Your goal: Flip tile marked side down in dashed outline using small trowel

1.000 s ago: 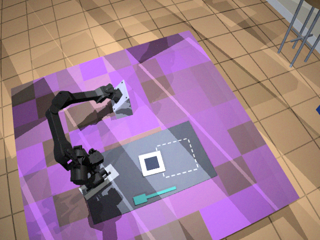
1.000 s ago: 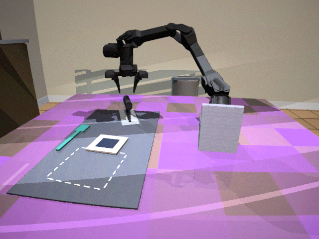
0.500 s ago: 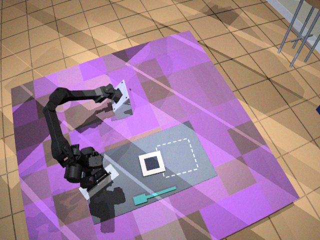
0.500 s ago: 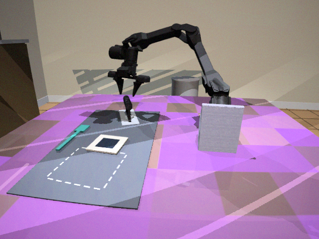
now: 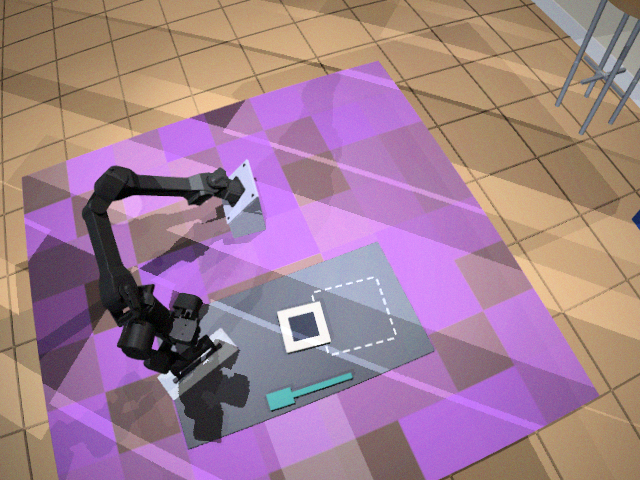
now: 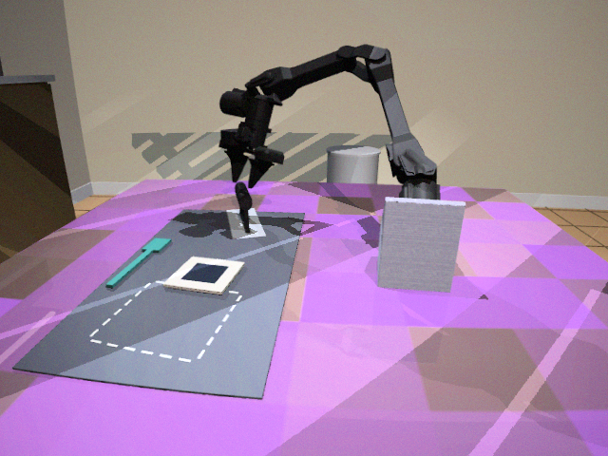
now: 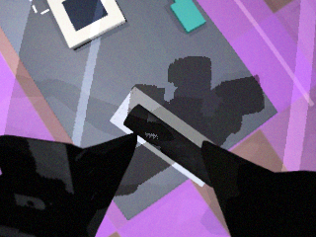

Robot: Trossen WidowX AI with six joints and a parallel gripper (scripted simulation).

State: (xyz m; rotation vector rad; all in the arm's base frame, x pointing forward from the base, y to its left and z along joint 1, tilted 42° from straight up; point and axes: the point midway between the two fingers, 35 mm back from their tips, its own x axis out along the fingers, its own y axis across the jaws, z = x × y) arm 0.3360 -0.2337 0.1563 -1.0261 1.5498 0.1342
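Observation:
The trowel has a flat pale blade (image 5: 224, 338) (image 6: 255, 226) (image 7: 120, 116) lying at one end of the grey mat (image 5: 361, 268) (image 6: 236, 353), with a black handle (image 6: 242, 197) (image 7: 170, 143) raised above it. My gripper (image 6: 242, 183) (image 7: 169, 141) is open just above the handle, its fingertips apart on either side and nothing held. The white-edged tile (image 5: 303, 326) (image 6: 203, 273) (image 7: 84, 12) lies flat with its dark square up. It overlaps the near-trowel side of the dashed outline (image 6: 184, 360); most of the tile is outside.
A teal paddle-shaped tool (image 5: 281, 399) (image 6: 158, 245) (image 7: 189, 17) lies on the mat along one long edge. A grey upright block (image 5: 250, 223) (image 6: 421, 245) stands by the arm's base. A round bin (image 6: 352, 165) is behind the table.

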